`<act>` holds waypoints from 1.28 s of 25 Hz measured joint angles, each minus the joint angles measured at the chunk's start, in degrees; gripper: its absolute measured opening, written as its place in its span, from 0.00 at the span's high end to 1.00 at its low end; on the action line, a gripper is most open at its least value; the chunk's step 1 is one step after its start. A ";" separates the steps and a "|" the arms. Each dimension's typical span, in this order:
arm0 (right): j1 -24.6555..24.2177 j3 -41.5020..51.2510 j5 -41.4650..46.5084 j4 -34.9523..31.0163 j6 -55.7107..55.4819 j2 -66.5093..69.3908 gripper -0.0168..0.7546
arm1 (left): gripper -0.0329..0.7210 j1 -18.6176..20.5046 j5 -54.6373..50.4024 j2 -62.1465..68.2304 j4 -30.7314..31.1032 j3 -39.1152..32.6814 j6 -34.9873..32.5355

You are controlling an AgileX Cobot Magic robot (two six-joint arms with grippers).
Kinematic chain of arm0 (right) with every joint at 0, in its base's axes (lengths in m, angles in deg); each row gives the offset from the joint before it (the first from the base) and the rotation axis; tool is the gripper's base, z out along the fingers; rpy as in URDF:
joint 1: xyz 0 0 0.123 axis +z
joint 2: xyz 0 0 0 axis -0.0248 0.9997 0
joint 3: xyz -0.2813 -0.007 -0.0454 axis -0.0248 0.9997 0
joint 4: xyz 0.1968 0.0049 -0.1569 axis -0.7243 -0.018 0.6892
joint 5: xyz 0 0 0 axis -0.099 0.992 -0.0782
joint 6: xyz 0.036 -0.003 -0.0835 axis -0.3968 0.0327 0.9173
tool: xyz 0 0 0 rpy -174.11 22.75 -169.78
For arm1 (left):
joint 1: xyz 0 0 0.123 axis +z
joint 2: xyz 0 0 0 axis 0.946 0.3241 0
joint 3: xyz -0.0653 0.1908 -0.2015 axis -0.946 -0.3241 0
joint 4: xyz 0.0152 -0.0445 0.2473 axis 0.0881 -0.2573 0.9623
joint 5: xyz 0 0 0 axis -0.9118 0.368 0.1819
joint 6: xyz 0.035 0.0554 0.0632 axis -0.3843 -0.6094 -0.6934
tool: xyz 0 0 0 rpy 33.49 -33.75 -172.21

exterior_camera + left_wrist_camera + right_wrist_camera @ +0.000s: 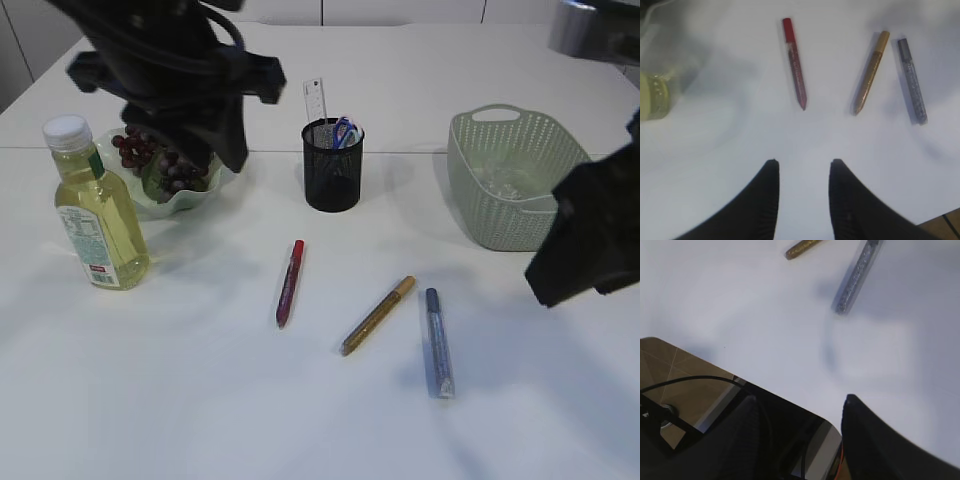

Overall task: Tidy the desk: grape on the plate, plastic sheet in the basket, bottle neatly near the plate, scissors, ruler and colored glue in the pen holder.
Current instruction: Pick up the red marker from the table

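Grapes [160, 160] lie on the pale green plate [195, 200]. The yellow bottle [97, 215] stands upright left of the plate. The black mesh pen holder [332, 170] holds the ruler [315, 100] and scissors [345, 131]. The plastic sheet [505, 180] lies in the green basket [470, 180]. Three glue sticks lie on the table: red [290, 283], gold [378, 315], silver-blue [438, 343]. My left gripper [802, 165] is open and empty, raised over the plate side, with the red glue [795, 62] ahead. My right gripper [800, 402] is open and empty over the table's front right edge.
In the left wrist view the gold glue [870, 72] and silver-blue glue [912, 80] lie right of the red one, and the bottle [652, 95] shows at the left. The right wrist view shows the silver-blue glue [855, 277] and the brown floor [670, 365].
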 joint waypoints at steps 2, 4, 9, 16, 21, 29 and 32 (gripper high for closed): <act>0.00 2.62 0.00 0.00 0.00 -3.01 0.43 | 0.62 0.00 0.12 5.01 -0.96 3.24 0.00; 0.00 4.93 0.00 0.00 0.00 -5.03 0.43 | 0.62 0.00 0.12 10.40 -1.58 6.19 0.00; 0.00 7.77 0.00 0.10 0.00 -7.06 0.43 | 0.62 0.00 0.33 21.64 -3.02 13.07 0.00; 0.00 7.97 0.00 0.33 0.00 -7.15 0.43 | 0.62 1.77 -0.45 31.79 -6.03 19.21 2.08; 0.00 7.97 0.00 1.25 0.00 -7.15 0.43 | 0.61 3.12 -1.29 35.22 -6.87 20.65 2.47; 0.00 7.97 0.00 1.48 0.00 -7.15 0.43 | 0.61 4.92 -1.18 37.30 -7.35 21.08 3.15; 0.00 7.97 0.00 1.48 0.00 -7.15 0.43 | 0.61 5.42 -1.18 38.29 -7.98 21.08 3.25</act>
